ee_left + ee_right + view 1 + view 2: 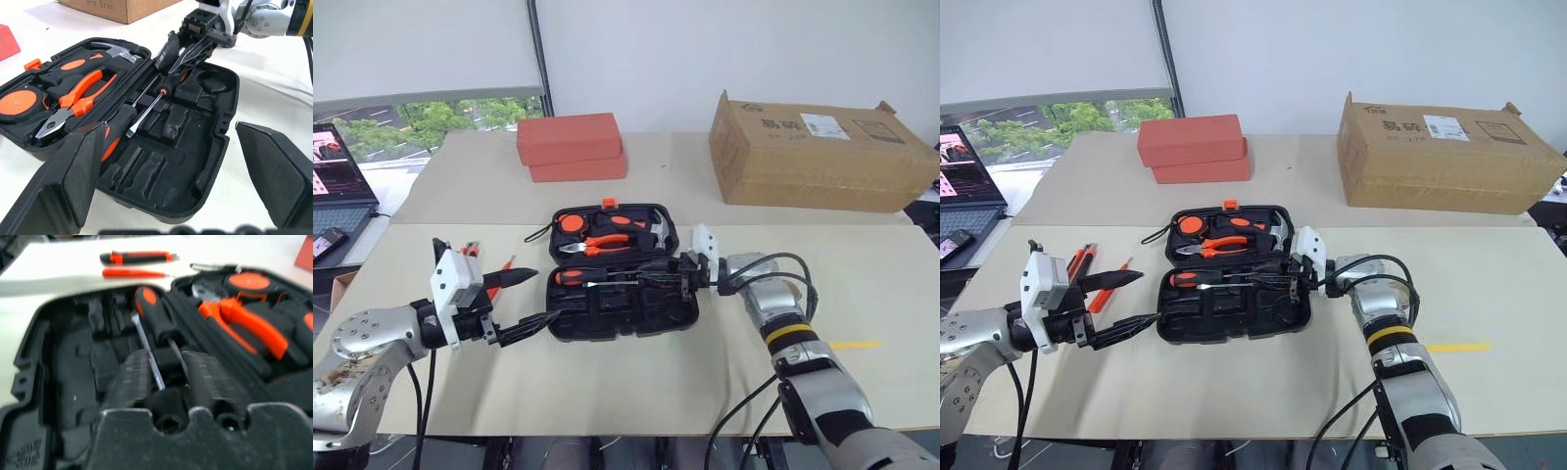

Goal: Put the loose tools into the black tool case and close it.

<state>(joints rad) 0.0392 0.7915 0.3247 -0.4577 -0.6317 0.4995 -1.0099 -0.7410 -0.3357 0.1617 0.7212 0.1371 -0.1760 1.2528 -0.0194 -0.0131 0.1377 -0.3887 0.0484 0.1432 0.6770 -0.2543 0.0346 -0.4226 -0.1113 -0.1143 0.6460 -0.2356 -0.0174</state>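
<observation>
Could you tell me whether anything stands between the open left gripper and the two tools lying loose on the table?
Nothing visible does. The utility knife and the slim red tool lie on bare table beside the left gripper, left of the open black tool case.

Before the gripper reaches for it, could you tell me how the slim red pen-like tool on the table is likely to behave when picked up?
The slim red pen-like tool looks thin and light, so it should lift easily. Its rounded, narrow body may roll if nudged. It lies flat on the table beside the utility knife, so a low pinch will probably be needed.
</observation>
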